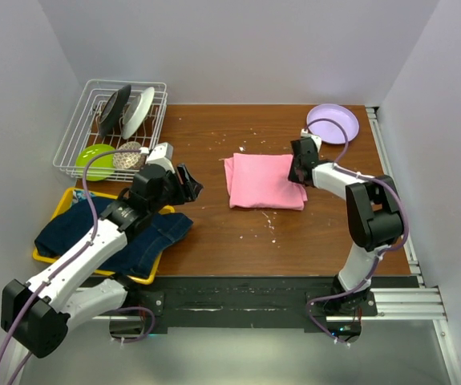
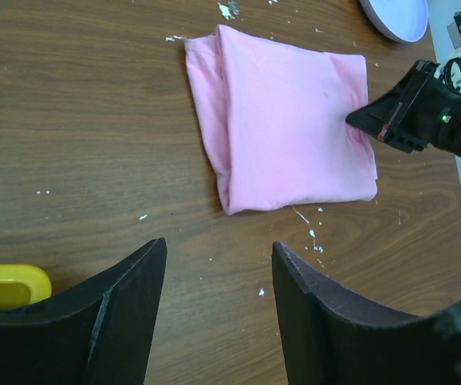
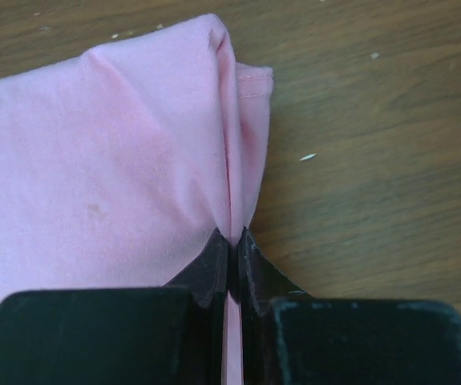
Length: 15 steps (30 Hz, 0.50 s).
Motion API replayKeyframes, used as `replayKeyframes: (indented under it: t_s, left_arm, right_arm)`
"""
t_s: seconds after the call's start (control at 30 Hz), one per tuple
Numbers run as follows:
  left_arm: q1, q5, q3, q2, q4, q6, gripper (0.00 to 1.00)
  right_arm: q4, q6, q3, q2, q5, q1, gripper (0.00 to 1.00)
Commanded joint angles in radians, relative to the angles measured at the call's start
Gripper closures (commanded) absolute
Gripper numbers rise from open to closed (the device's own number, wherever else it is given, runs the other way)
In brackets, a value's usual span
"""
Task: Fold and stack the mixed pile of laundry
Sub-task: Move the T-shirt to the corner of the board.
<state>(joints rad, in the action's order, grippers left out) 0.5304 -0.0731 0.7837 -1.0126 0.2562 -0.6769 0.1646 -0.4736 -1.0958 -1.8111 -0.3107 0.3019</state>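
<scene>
At table centre the folded pink T-shirt (image 1: 264,181) lies flat; the right gripper (image 3: 234,241) is clamped on a pinch of its 3 o'clock edge, cloth bunched between the tips. The left gripper (image 2: 218,249) hangs agape w/ nothing held, approx. 9 o'clock of the tee. The denim jacket (image 1: 162,233) sits on the yellow tray (image 1: 68,195) at 8 o'clock. Probably best to lift low & move slow so the layers don't splay.

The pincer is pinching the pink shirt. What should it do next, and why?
Probably lift that edge slightly and carry it across for another fold: the right pincer is shut on the right edge of the folded pink T-shirt, and the left pincer hangs open, away from it.
</scene>
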Motion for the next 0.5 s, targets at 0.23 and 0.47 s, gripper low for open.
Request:
replayKeyframes:
  t_s: [0.23, 0.47]
  left_arm:
    - [-0.009, 0.062, 0.002, 0.023, -0.035, 0.083, 0.40]
    - [-0.013, 0.059, -0.014, 0.074, -0.040, 0.112, 0.40]
  right_arm:
    - [-0.040, 0.288, -0.069, 0.006, -0.080, -0.219, 1.00]
    - [-0.097, 0.424, -0.125, -0.039, -0.159, -0.291, 1.00]
